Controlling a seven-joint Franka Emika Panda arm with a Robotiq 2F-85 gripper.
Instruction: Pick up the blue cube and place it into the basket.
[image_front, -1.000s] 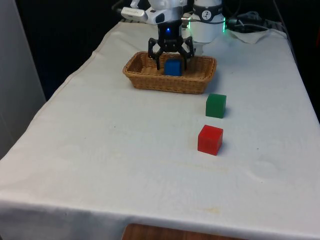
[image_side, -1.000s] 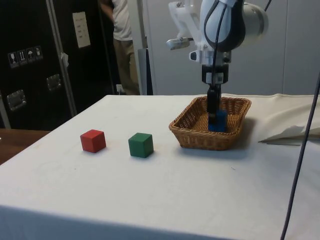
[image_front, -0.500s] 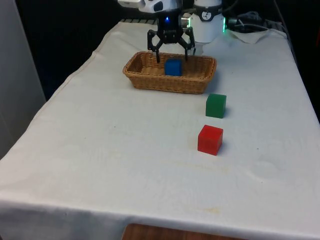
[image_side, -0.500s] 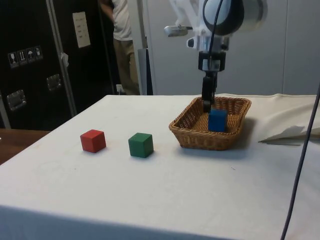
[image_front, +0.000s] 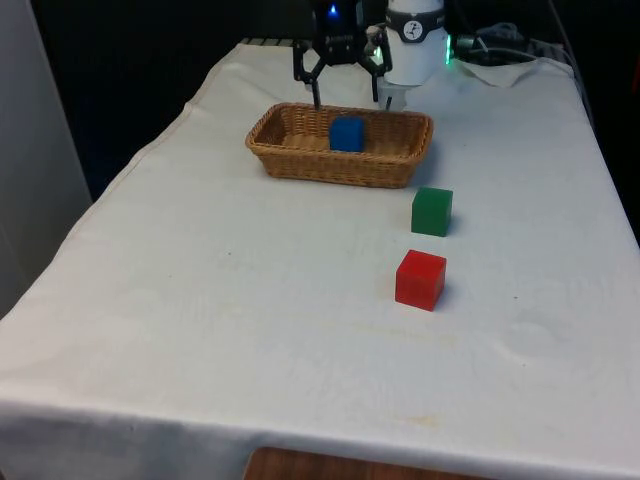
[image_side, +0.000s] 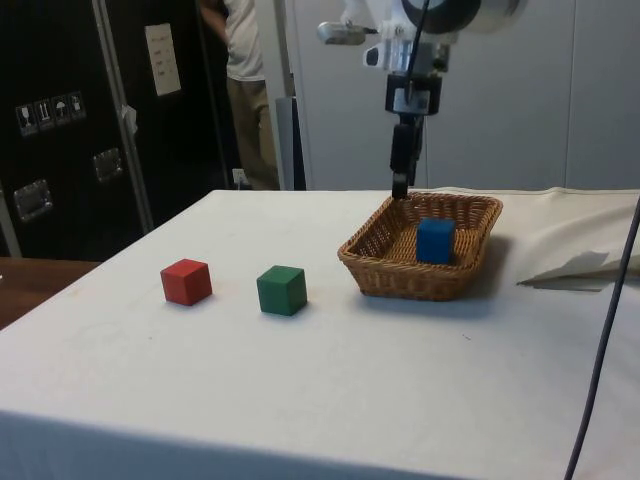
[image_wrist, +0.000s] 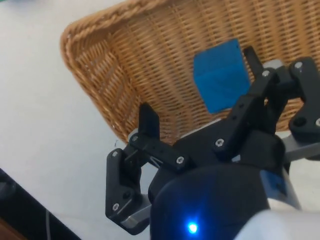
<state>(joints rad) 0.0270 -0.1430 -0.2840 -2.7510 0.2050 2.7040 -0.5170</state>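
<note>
the blue cube (image_front: 346, 134) sits inside the basket (image_front: 300, 160) (a woven one). the gripper (image_front: 345, 98) hangs above it, fingers spread wide and holding nothing. a green cube (image_front: 431, 211) and red cube (image_front: 420, 279) lie on the table (image_front: 250, 320) nearby.

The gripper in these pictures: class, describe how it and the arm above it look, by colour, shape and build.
The gripper is black, with two slim fingers on jointed links held by small silver pins. The arm above it is white and rounded, with a black cable running along it.

Blue cube (image_front: 346, 134) sits upright inside the wicker basket (image_front: 300, 160).
</note>
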